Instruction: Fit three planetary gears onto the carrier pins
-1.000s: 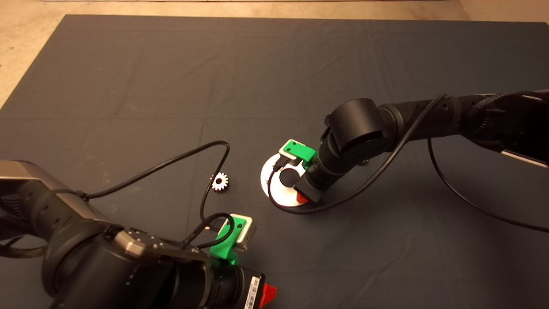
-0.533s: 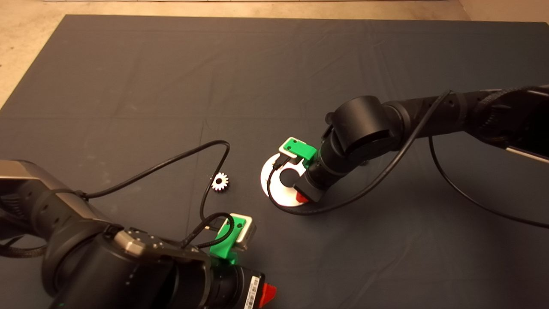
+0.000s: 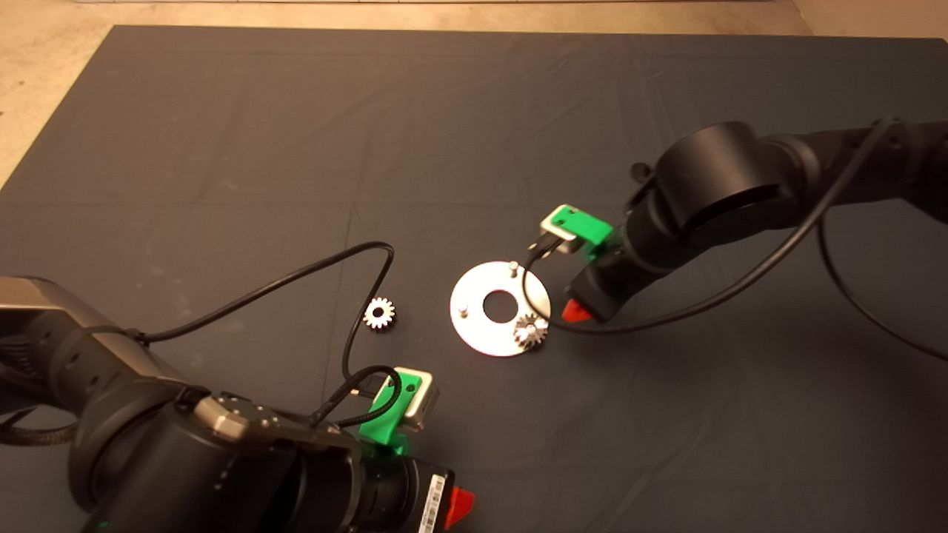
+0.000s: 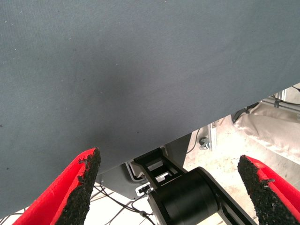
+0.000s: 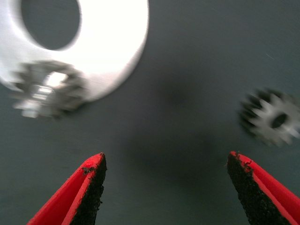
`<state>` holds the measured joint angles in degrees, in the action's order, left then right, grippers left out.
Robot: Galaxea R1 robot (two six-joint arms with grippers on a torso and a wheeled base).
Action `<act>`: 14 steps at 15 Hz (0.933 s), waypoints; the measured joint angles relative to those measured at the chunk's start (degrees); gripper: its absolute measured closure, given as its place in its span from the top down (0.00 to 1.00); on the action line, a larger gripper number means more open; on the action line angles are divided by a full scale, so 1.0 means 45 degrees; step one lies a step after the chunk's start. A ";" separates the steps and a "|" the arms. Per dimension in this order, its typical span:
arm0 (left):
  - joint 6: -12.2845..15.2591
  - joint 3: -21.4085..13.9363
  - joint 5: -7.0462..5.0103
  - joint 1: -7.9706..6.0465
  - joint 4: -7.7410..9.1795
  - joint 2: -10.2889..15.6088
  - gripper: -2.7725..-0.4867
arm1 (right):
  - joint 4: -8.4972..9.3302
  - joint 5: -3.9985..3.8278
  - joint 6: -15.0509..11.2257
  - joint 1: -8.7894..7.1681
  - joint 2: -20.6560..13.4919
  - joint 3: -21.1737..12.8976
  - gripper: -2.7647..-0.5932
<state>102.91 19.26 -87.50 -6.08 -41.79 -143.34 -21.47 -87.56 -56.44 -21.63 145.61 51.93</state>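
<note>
So the disc [image 3: 501,307] sits mid-mat [image 3: 474,133] with one gear [image 3: 530,331] already on its near-right pin, right at the disc's edge. The other two pins are bare: one on the far side [image 3: 512,264] and one on the left [image 3: 463,305]. A second gear [image 3: 380,312] lies flat on the mat to the left of the disc, well apart from it, next to the loop of black cable [image 3: 370,296] coming off the left arm. In the right wrist view there's a third gear [image 5: 274,118] lying flat on the mat, off the disc [image 5: 112,42], while the mounted gear [image 5: 44,89] sits on the disc's rim; I can't spot that third one in the head view, the arm probably covers it. The right gripper [image 3: 576,311] hangs just to the right of the disc, above the mat, fingers [image 5: 91,187] spread wide and holding nothing. The left gripper [image 3: 461,506] is parked at the near-left edge, also spread wide and empty; its wrist view shows the mat edge [image 4: 140,93] and some frame and floor beyond it.
</note>
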 joint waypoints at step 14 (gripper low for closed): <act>0.0000 0.0000 0.0003 0.0000 0.0002 -0.0005 0.70 | 0.0179 -0.0027 0.0164 -0.0233 -0.1461 0.1951 0.60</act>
<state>102.91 19.26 -87.49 -6.08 -41.78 -143.36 -20.66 -87.67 -55.71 -22.67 139.03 60.71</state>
